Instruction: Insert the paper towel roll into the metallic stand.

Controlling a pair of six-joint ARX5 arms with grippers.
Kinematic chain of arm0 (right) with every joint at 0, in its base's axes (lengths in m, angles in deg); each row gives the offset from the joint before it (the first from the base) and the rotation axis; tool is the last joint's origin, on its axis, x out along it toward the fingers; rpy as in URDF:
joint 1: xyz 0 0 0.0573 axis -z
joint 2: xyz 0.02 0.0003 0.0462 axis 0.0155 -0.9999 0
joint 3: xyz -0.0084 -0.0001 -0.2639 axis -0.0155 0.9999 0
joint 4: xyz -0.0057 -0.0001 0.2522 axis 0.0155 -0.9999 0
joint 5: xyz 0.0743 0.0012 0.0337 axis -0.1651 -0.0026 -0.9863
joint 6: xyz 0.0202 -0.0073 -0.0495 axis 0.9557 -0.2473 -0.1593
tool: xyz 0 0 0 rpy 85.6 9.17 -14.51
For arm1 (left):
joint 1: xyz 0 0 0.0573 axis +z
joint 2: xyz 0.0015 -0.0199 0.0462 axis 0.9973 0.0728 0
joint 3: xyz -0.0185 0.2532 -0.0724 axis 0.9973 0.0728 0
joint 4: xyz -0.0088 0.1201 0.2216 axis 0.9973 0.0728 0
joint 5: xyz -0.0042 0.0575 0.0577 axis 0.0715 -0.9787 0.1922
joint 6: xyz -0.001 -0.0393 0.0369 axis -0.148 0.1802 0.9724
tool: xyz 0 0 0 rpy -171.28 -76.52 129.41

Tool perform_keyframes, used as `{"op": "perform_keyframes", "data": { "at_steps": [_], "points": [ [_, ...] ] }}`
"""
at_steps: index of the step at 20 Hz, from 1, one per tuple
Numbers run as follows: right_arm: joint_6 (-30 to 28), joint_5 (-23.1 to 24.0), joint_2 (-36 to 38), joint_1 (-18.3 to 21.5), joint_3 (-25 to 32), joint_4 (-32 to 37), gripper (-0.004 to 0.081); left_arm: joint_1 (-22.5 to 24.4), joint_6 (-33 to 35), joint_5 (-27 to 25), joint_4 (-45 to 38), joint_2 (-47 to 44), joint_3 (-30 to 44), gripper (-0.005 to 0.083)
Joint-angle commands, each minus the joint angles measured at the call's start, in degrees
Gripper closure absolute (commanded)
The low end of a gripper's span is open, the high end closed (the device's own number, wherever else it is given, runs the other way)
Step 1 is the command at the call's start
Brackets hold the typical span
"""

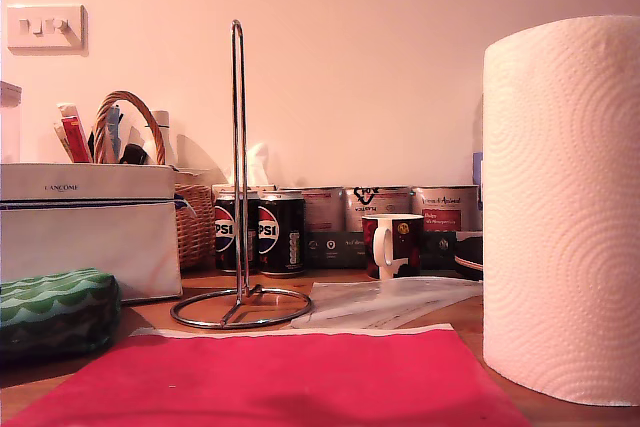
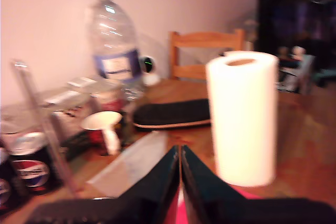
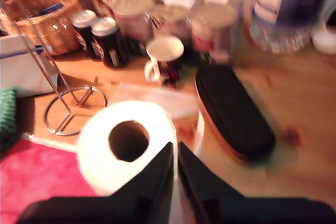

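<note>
My first tool (image 2: 179, 182) is clenched, its two dark jaws pressed together with nothing between them. Just beyond it in the first wrist view the paper towel roll (image 2: 242, 116) stands upright on the wooden counter (image 2: 304, 145), clear of the jaws. My second tool (image 3: 175, 179) is likewise clenched and empty; it hangs above the roll (image 3: 126, 148), looking down into the open cardboard core, and whether it touches the paper I cannot tell.

In the exterior view the roll (image 1: 560, 207) stands at that view's right, just beside the red cloth (image 1: 280, 377). The metallic stand (image 1: 240, 177) sits well apart from it, near the middle, its thin looped post upright on the ring base, bare of any roll. Behind the stand are two Pepsi cans (image 1: 262, 235), a mug (image 1: 392, 245) and a row of tins (image 1: 385, 209). A wicker basket (image 1: 190, 217) and a white Lancome box (image 1: 85, 222) stand at the exterior view's left, with a green pouch (image 1: 55, 309) in front of the box.
</note>
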Motion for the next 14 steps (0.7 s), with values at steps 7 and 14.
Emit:
{"op": "perform_keyframes", "data": {
  "at_steps": [7, 14],
  "points": [
    [6.4, -0.2, -23.1, 0.1, -23.1, -22.7, 0.0362, -1.2, 0.3, 0.0, 0.2, 0.6, 0.8, 0.0793],
    [6.6, -0.5, -31.1, 0.1, -26.8, -22.7, 0.0253, -1.2, 0.3, 0.0, 0.4, 0.6, 0.8, 0.0793]
  ]
}}
